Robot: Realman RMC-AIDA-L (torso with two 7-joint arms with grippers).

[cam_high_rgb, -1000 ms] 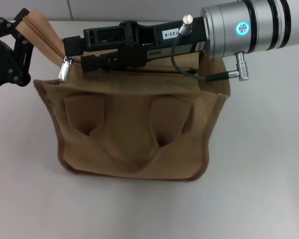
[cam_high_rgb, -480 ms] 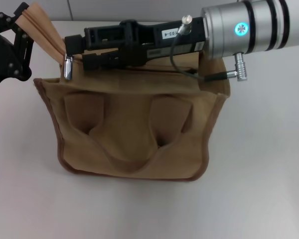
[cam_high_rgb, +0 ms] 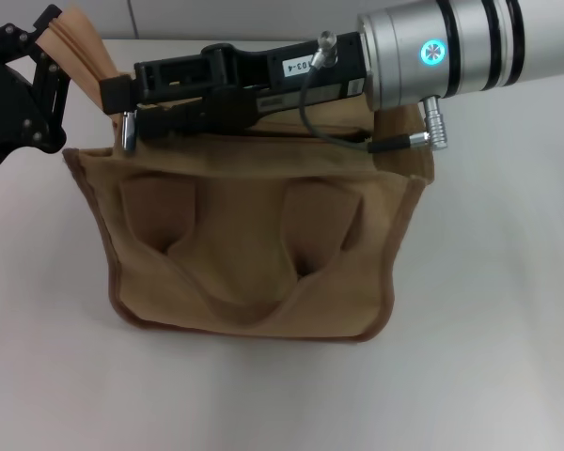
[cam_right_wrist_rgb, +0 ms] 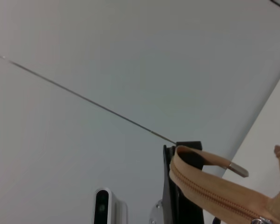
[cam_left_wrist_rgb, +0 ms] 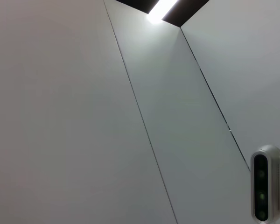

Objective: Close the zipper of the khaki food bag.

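Though aimed at the same work, shows only wall panels and the right arm's wrist camera [cam_left_wrist_rgb: 266, 189] from the left wrist. From the head, takes in the khaki food bag [cam_high_rgb: 244, 254] upright mid-table [cam_high_rgb: 489, 329], with bare surface off the bag's near and right edges. Lays the right arm along the bag's top, right gripper [cam_high_rgb: 122, 105] pinched narrow on the zipper [cam_high_rgb: 80, 47] at the bag's left end, silver pull [cam_high_rgb: 129, 132] dangling below. Has the left gripper [cam_high_rgb: 49, 47] beyond that corner, clamped on the raised tape tail. From the right wrist alone, reveals the zipper's meshed teeth.
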